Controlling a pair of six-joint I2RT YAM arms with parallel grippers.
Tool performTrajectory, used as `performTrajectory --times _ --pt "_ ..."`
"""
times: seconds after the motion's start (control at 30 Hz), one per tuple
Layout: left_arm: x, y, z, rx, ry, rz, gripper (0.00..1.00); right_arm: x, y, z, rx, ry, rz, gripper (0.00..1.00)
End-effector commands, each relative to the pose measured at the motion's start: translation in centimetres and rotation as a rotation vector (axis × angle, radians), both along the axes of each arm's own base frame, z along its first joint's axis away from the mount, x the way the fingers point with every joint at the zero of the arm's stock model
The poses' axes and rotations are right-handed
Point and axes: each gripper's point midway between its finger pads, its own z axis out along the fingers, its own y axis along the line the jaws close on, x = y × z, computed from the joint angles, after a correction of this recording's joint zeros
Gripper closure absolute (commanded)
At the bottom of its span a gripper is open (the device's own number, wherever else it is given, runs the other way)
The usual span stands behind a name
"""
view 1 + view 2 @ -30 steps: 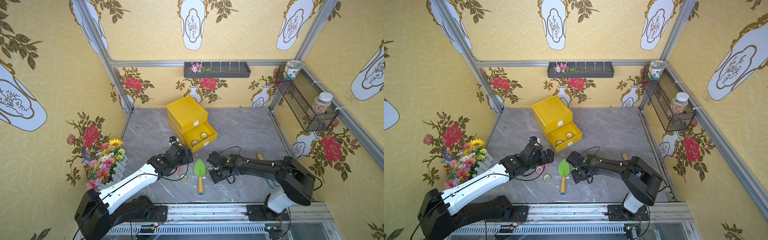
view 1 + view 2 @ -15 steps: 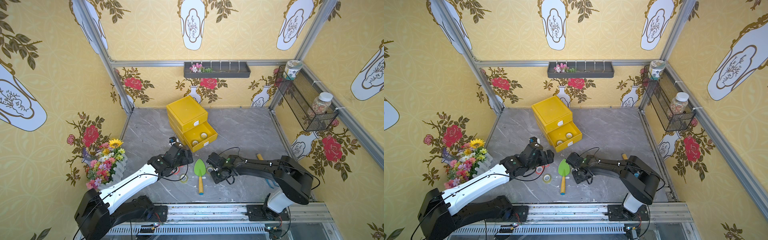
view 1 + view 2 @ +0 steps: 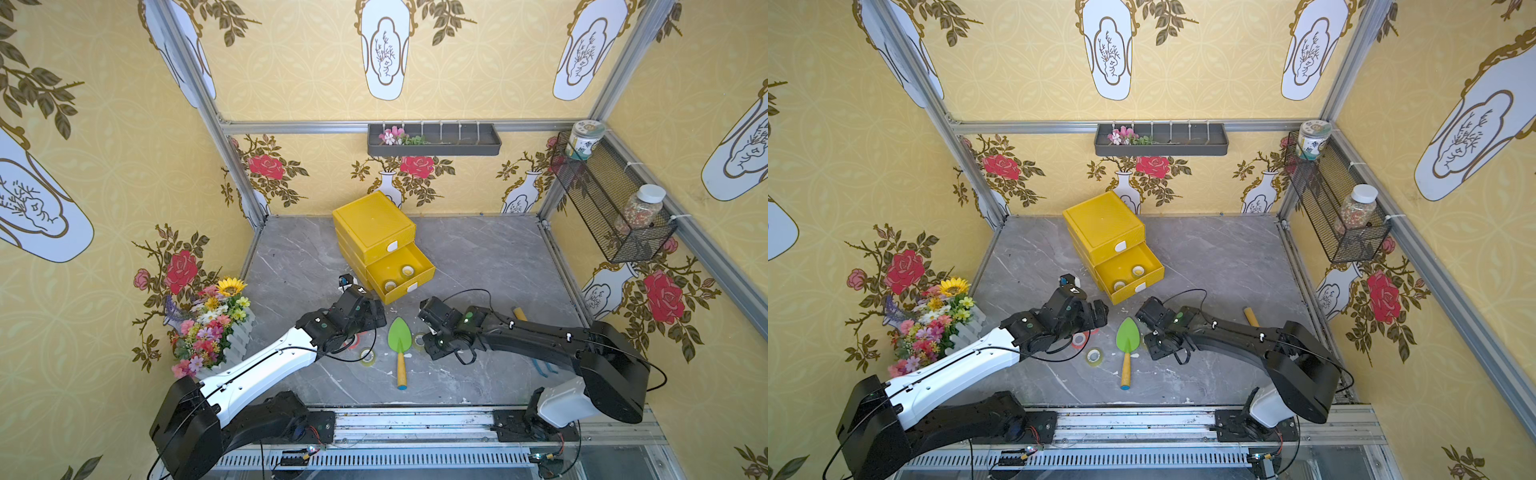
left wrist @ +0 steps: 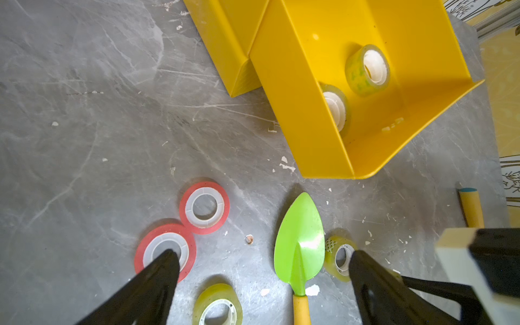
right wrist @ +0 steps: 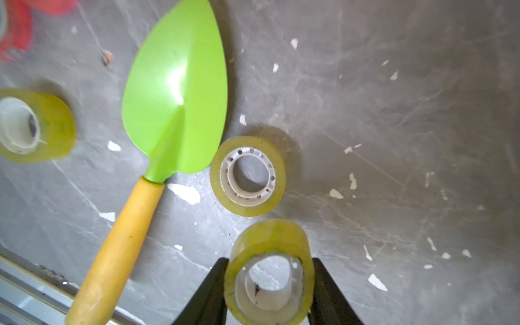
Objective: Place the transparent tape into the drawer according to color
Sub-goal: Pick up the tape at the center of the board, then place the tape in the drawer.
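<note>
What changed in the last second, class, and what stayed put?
The right end effector closed on a yellowish tape roll beside the green trowel. The left end effector, open over the red rolls, the trowel and the open drawer stayed put.

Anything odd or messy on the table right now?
White flecks litter the grey tabletop around the green trowel, like chipped surface or debris. The yellow drawer unit sits skewed to the back wall. Nothing looks spilled or broken.
</note>
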Motion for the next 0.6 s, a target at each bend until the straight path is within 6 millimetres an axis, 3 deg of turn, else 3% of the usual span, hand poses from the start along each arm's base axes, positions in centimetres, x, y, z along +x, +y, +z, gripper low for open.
performTrajectory --times 0.0,0.17,0.37,0.57 --pt "0.1 -0.2 -0.1 -0.008 0.000 -0.007 0.00 1.0 0.1 2.1 0.033 -0.032 0.006 0.57" --pt "0.1 -0.3 -0.1 -0.009 0.004 -0.010 0.00 4.2 0.9 6.6 0.113 -0.119 0.001 0.57" --pt "0.0 -0.4 -0.3 -0.012 0.011 -0.010 0.00 10.0 1.7 13.1 0.206 -0.268 -0.011 0.57" --pt "-0.1 -0.4 -0.5 -0.010 0.019 -0.012 0.00 15.5 3.8 16.3 0.258 -0.346 -0.007 0.57"
